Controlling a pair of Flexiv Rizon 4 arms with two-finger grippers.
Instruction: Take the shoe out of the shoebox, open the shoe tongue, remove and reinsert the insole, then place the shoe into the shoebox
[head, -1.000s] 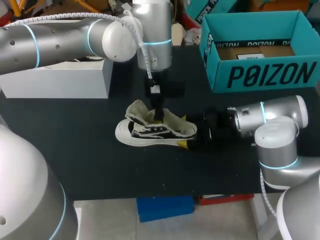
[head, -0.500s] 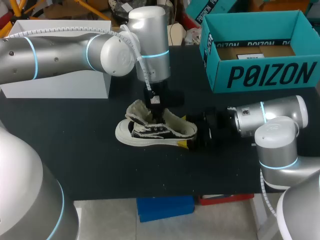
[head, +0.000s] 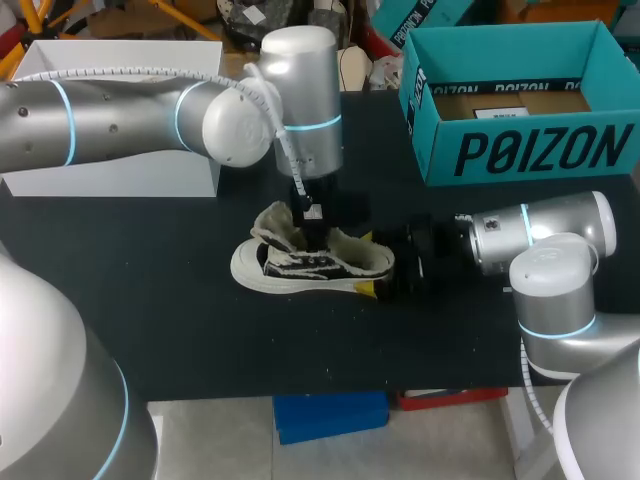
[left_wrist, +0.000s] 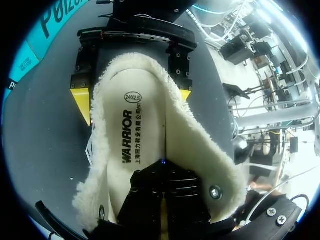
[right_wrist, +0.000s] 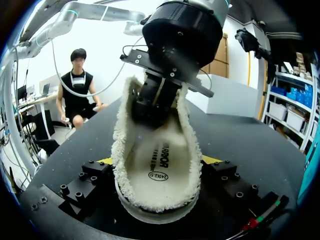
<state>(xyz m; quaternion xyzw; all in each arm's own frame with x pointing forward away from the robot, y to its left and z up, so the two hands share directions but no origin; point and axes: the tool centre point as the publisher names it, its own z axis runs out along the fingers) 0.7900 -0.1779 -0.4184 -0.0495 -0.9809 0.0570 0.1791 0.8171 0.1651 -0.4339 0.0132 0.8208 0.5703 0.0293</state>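
A white and black shoe (head: 290, 268) with fleece lining lies on its sole mid-table, toe to the left. My left gripper (head: 316, 232) comes down from above into the shoe's opening. In the left wrist view its black fingers (left_wrist: 150, 195) are shut together, tips down on the cream insole (left_wrist: 145, 125). My right gripper (head: 382, 276) is at the heel. Its yellow fingertips (left_wrist: 80, 102) press the heel from both sides, so it is shut on the shoe (right_wrist: 125, 150). The insole (right_wrist: 160, 175) lies flat inside. The teal shoebox (head: 530, 150) stands open at the back right.
A white box (head: 120, 160) stands at the back left, under my left arm. The black table (head: 150, 320) has bare room in front of the shoe and to its left.
My left arm has come lower and a little nearer, pushing its shut gripper deeper into the shoe. The shoe and my right arm have stayed put.
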